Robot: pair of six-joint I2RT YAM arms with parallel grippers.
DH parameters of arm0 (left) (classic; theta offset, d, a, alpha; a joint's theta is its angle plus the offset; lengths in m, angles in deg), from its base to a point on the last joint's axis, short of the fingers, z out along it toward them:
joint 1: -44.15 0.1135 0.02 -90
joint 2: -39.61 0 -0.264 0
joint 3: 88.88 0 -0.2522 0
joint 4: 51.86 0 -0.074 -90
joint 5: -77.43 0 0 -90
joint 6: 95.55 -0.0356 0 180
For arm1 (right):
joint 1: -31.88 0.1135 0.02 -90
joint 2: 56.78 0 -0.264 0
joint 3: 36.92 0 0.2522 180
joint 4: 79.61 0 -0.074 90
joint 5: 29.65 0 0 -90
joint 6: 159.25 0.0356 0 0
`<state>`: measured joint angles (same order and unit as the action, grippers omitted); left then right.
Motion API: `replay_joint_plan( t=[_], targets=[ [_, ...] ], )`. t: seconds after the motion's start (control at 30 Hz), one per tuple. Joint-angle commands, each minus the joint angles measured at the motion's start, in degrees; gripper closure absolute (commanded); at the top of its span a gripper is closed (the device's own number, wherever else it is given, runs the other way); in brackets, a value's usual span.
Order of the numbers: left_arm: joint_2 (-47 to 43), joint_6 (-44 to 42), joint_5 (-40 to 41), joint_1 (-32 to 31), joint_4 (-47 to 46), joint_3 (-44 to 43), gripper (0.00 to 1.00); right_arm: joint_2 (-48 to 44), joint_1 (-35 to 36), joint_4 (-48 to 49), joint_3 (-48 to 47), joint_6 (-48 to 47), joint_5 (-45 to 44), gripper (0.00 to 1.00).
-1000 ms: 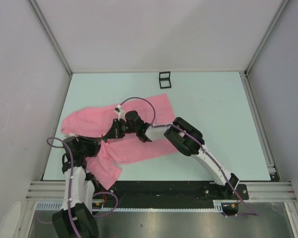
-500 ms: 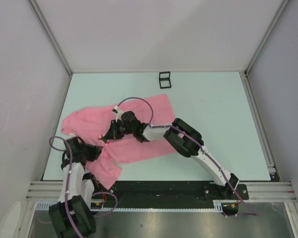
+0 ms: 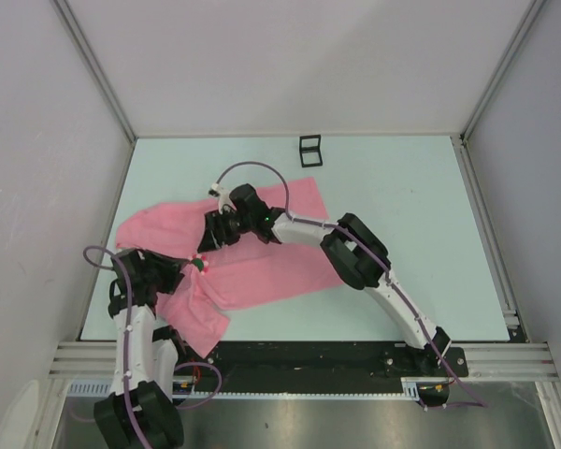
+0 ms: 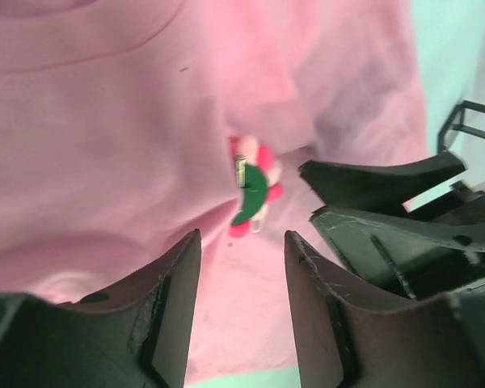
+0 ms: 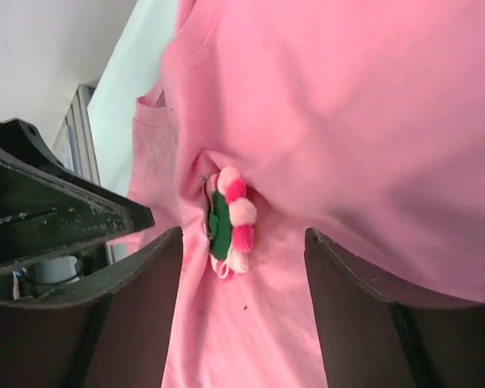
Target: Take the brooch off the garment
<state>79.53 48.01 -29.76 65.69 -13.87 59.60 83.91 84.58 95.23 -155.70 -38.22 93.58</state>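
Note:
The pink garment [image 3: 262, 253] lies spread over the table's middle and left. The brooch [image 3: 199, 265] stands on edge on it, pink pom petals and green back showing, with the cloth puckered around it. In the left wrist view the brooch [image 4: 250, 190] sits just beyond my left gripper [image 4: 242, 242], which is open with only fabric between its fingers. My right gripper [image 5: 242, 242] is open too, with the brooch [image 5: 230, 222] just ahead of its gap and touching neither finger. From above, the left gripper [image 3: 179, 272] and right gripper [image 3: 208, 247] face each other across the brooch.
A small black square frame box [image 3: 310, 150] stands at the table's far edge behind the garment. The right arm [image 3: 355, 253] stretches across the cloth from the right. The garment's rumpled end [image 3: 201, 323] hangs near the left arm's base.
The right gripper was shut at the brooch and has opened and drawn back slightly. The brooch now shows in the top view. The left gripper stayed part open.

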Motion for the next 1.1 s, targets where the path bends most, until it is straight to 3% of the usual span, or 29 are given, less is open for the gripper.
replay_joint_plan(
  t=[0.0,0.23,0.47,0.67,0.83,1.07],
  targets=[
    [2.43,-3.20,-2.23,0.52,-3.48,-3.60,0.51,1.69,-0.41,-13.15,-11.61,-9.57,3.23,0.34],
    [6.74,-3.11,-1.10,0.52,-8.49,-1.93,0.59,7.93,0.38,-16.42,-20.40,-11.42,7.46,0.45],
    [10.26,-2.67,-2.50,0.52,-12.45,-2.72,0.67,9.87,1.96,-18.79,-23.30,-14.15,5.35,0.46],
    [10.96,-1.97,0.14,0.52,-12.36,-4.12,0.66,12.33,2.31,-16.96,-24.71,-12.05,6.93,0.69],
    [14.30,-1.18,1.54,0.52,-13.24,-4.74,0.67,12.42,2.58,-15.11,-24.37,-10.72,6.32,0.74],
    [15.63,-0.83,4.53,0.52,-12.02,-3.87,0.74,10.49,2.40,-9.22,-19.27,-7.39,4.83,1.00]
  ],
)
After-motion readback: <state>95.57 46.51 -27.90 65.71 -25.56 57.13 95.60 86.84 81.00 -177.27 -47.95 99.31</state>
